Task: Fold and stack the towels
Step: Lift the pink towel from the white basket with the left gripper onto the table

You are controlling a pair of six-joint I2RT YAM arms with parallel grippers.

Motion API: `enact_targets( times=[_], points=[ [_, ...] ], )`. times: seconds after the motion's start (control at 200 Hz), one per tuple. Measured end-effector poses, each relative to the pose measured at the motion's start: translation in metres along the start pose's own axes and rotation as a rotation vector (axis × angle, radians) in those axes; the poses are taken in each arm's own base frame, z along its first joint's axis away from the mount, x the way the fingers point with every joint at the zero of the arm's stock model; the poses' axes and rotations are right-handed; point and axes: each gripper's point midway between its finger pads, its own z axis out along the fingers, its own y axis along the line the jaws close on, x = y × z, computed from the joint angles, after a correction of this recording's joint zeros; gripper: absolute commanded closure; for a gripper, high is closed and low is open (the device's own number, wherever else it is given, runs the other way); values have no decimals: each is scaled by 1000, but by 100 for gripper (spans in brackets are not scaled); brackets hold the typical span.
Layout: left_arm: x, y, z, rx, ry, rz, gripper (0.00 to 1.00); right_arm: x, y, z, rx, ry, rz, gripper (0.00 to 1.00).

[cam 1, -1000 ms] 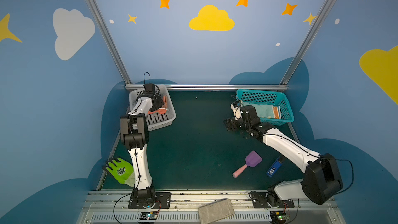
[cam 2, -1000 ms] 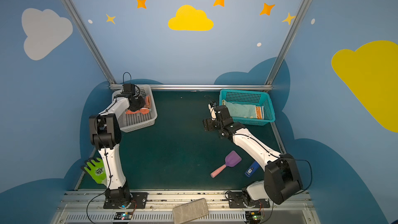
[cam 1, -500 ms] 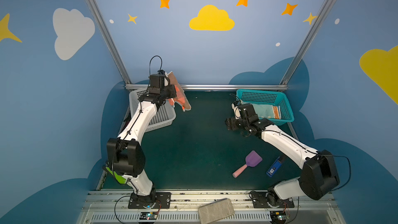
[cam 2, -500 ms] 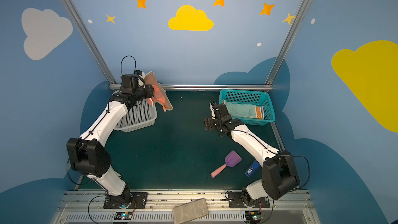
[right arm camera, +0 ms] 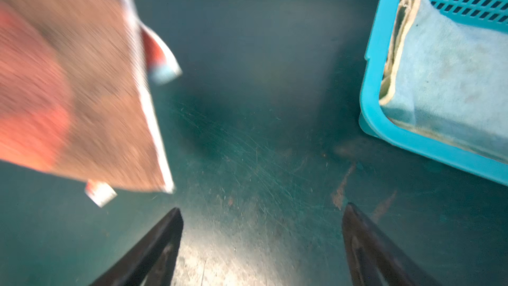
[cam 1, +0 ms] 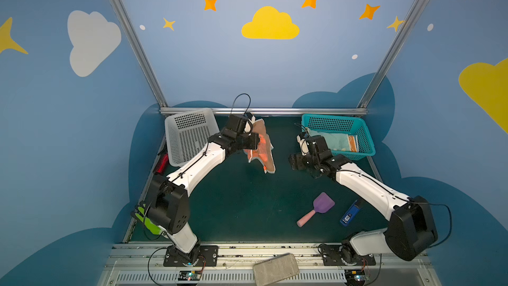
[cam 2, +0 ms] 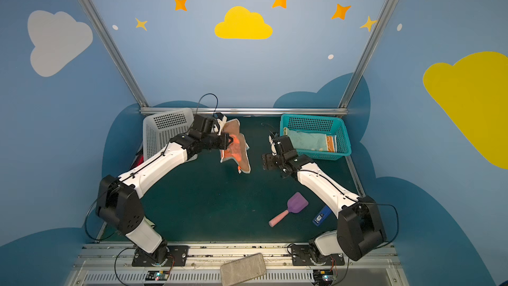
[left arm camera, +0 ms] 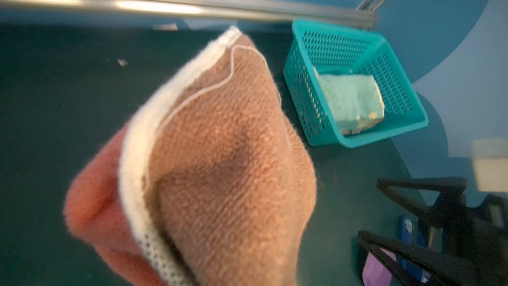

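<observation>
My left claw (cam 1: 255, 142) pinches a salmon-brown towel (cam 1: 265, 158) that hangs over the scratched dark green bench (cam 1: 236, 204). My right claw (right arm camera: 261, 211) faces it, spread wide. Blue cloud-painted walls (cam 1: 220, 64) surround us. Beside the right claw, a teal basket (cam 1: 367, 140) holds a folded pale blue towel (cam 1: 330, 140).

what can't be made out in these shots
Left gripper: jaws buried in the towel, both top views.
Towel's print: motion-blurred, right wrist view.
Glove: mostly behind the left arm, in a top view.
Teal basket: count of folded towels inside, too small, both top views.
</observation>
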Motion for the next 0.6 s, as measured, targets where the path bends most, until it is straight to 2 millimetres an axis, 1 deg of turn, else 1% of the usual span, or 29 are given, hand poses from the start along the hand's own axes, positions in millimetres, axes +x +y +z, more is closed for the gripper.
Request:
enact_targets(
  times=[0.09, 0.175, 0.28, 0.4, 0.481, 0.531, 0.601],
  points=[
    [32, 1, 25, 17, 89, -49, 96, 4, -2, -8, 2, -6, -11, 13],
    [58, 9, 43, -5, 158, -89, 94, 7, -2, -15, -2, -14, -27, 13],
    [80, 25, 57, -56, 208, -119, 86, 14, 4, -17, -42, -9, -65, 13],
    [94, 42, 66, -110, 234, -131, 65, 24, 13, -13, -97, 12, -94, 13],
    [100, 53, 68, -146, 241, -134, 47, 26, 21, -10, -132, 10, -126, 13],
    [103, 61, 67, -169, 243, -127, 33, 28, 29, -8, -155, 5, -162, 13],
    [106, 69, 66, -194, 243, -121, 20, 34, 41, -4, -188, -9, -232, 13]
  ],
)
